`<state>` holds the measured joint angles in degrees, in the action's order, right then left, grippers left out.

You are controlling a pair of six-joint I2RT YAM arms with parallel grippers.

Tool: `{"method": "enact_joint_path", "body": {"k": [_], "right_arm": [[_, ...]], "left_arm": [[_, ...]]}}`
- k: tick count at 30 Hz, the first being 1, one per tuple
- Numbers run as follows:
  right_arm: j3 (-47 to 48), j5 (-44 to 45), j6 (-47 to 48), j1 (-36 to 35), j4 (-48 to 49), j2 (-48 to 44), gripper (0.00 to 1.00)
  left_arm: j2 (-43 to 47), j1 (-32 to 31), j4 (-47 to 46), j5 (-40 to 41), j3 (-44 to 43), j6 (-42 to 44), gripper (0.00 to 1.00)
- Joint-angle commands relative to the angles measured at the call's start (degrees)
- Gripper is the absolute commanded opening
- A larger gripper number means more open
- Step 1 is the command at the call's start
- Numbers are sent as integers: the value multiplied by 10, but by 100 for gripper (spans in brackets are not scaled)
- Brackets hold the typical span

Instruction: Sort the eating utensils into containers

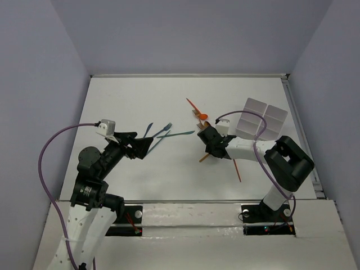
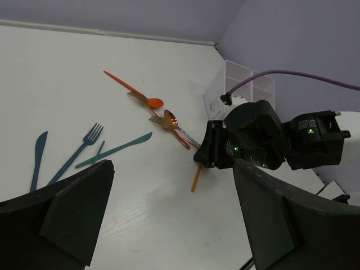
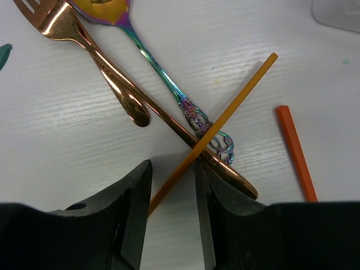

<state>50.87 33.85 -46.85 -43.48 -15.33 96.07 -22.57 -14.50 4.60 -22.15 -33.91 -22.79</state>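
My right gripper [image 1: 202, 136] [image 3: 172, 169] is open, low over the table, its fingers on either side of an amber utensil handle [image 3: 236, 101] [image 1: 205, 158] without closing on it. That handle lies across a copper fork [image 3: 84, 39] and an iridescent spoon [image 3: 152, 62]. An orange handle [image 3: 295, 152] [image 1: 237, 171] lies to the right. An orange spoon [image 1: 202, 117] lies farther back. My left gripper [image 1: 143, 147] [image 2: 171, 169] is open and empty, near a blue knife [image 2: 38, 157], a blue fork [image 2: 79, 154] and a teal knife [image 2: 115, 150]. The divided white tray [image 1: 261, 119] stands at the right.
The table's right edge rail [image 1: 301, 135] runs just past the tray. Purple cables [image 1: 50, 146] loop off both arms. The right arm's elbow [image 1: 289, 160] sits in front of the tray. Bare white tabletop [image 1: 169, 174] lies between the two grippers.
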Motion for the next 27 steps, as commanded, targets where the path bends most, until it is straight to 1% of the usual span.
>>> {"method": "enact_joint_path", "body": {"k": [1,2,7,10,12,13,15,17,23,26,27], "right_arm": [[2,10,7,11,22,10,41],[5,9,8,11,22,13,36],[1,7,6,16,21,15,31],[-4,7,2,16,17,7,22],[-6,9,0,16,14,0,18],[-8,10,0,16,13,-4,15],[-7,13,0,16,8,-14,12],[-8,15,0,16,6,-22,7],[-10,12,7,16,1,-62,7],[-26,7,27,16,21,-127,7],[-32,5,36,16,32,-170,7]], "left_arm": [[-8,4,-23,-12,-6,3,99],[-8,4,-23,-13,-5,3,99],[-8,4,-24,-14,-5,3,99],[-6,4,-24,-14,-6,3,99],[-5,4,-24,-14,-6,4,99],[-5,4,-24,-14,-5,3,99],[-5,4,-25,-15,-5,3,99],[-5,4,-25,-14,-5,3,99],[-4,4,-25,-16,-5,3,99],[-4,4,-25,-16,-5,3,99],[-4,4,-25,-15,-5,3,99]]}}
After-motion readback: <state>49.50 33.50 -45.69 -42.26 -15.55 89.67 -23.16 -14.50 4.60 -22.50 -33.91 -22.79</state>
